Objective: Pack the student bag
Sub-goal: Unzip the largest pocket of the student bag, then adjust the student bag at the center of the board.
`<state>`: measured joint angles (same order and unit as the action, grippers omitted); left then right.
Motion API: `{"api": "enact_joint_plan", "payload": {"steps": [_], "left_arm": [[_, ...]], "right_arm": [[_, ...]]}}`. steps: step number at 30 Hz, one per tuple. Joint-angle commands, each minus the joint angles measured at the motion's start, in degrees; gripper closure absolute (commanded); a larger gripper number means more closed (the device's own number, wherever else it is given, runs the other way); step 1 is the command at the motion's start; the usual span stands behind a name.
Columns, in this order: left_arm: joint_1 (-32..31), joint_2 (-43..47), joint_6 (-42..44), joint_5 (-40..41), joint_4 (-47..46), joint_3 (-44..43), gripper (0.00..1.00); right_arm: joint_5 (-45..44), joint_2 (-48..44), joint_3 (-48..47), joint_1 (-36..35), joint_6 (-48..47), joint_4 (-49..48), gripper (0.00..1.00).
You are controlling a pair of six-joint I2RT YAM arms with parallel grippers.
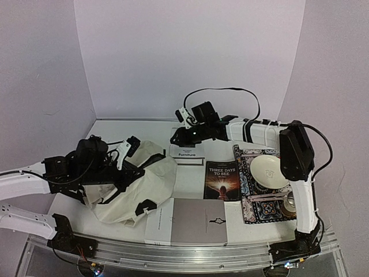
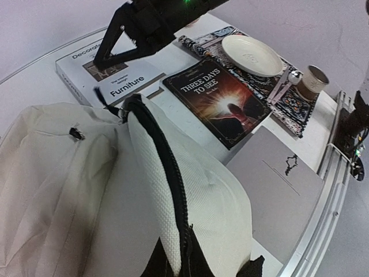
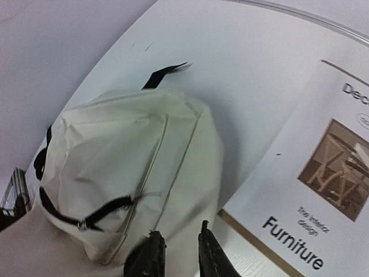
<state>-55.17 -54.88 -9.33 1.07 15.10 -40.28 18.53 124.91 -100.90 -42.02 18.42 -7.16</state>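
Note:
The student bag is a cream fabric backpack lying on the left of the table, slumped, with a black zipper running along its raised edge. My left gripper is shut on that zipper edge and holds the fabric up. In the top view it sits over the bag's middle. My right gripper hovers just past the bag's far end, its jaws a little apart with nothing between them. From above, it hangs over the near corner of a white book.
A white "Furniture" book lies behind the bag. A dark "Three Days to See" book and a grey book lie to its right. Farther right, a patterned placemat carries a plate and a cup.

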Motion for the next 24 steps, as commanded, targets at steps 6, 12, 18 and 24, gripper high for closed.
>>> {"api": "enact_joint_plan", "payload": {"steps": [6, 12, 18, 24], "left_arm": [[0.7, -14.9, -5.2, 14.0, -4.0, -14.5, 1.00], [6.6, -20.8, -7.5, 11.0, -4.6, -21.0, 1.00], [8.4, -24.9, -8.3, 6.8, -5.1, -23.9, 1.00], [8.5, -25.5, -9.3, 5.2, -5.4, -23.5, 1.00]], "right_arm": [[-3.5, -16.0, 13.0, 1.9, 3.2, 0.3, 0.48], [-3.9, -23.4, 22.2, -0.8, 3.6, -2.9, 0.27], [-4.1, -22.7, 26.7, -4.8, 6.7, -7.1, 0.14], [-3.7, -17.0, 27.6, -7.5, 12.9, -12.3, 0.10]]}}
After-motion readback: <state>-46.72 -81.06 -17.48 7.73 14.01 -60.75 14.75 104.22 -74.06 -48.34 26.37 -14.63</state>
